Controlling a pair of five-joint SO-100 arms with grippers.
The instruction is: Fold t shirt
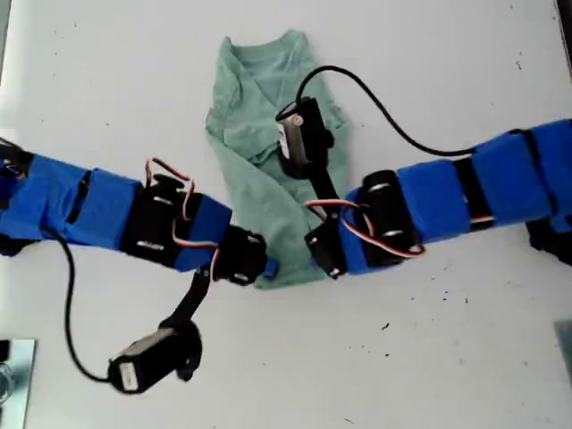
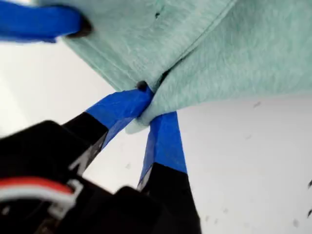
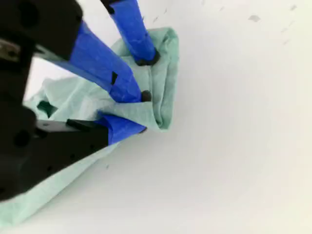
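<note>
The sage-green t shirt (image 1: 259,107) lies bunched into a narrow strip in the middle of the white table (image 1: 465,357). Reaching in from the exterior view's left, my first gripper (image 1: 265,268) is shut on the near hem; the first wrist view shows its blue fingers pinching a corner of the t shirt (image 2: 234,48) at the gripper tips (image 2: 146,105). From the exterior view's right, my second gripper (image 1: 326,259) is shut on a fold of the t shirt (image 3: 165,97) at its tips (image 3: 141,113). The two grippers are close together at the same hem. The cloth under the arms is hidden.
A black cable (image 1: 393,125) loops over the table from the second arm's camera (image 1: 299,134). The first arm's camera (image 1: 143,366) hangs low near the front. A metallic object (image 1: 13,375) sits at the exterior view's bottom left corner.
</note>
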